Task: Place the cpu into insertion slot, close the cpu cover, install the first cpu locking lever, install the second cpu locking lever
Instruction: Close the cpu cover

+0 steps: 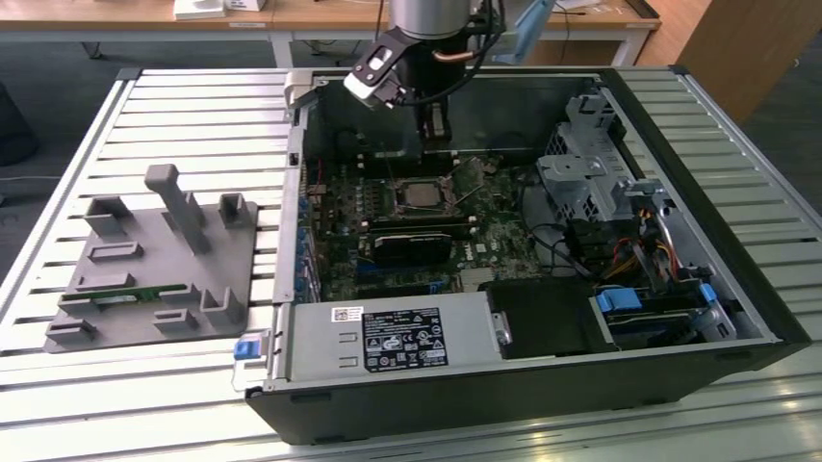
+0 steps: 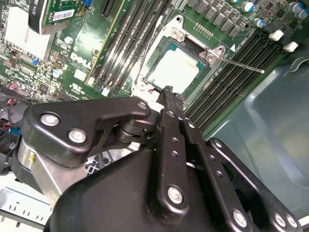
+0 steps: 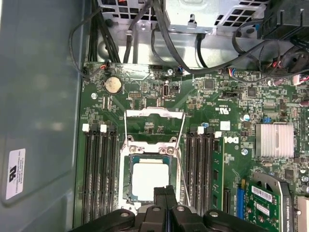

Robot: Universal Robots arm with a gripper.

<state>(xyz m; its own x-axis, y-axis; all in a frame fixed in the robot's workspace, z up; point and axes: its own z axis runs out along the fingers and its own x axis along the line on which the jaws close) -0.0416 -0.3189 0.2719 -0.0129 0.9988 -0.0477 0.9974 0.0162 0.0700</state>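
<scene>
Slatted table carries an open computer case, with a grey parts fixture just beside it on the exterior view's left. Arm drops in from above, wrist roughly vertical, reaching down inside the case over the green motherboard. End effector points straight down at the board, fingers pressed together with nothing between them, tips raised clear of the insertion slot. cpu cover is swung open, off the chip. cpu sits seated in the slot, silver top exposed. One thin locking lever sticks out sideways, unlatched.
</scene>
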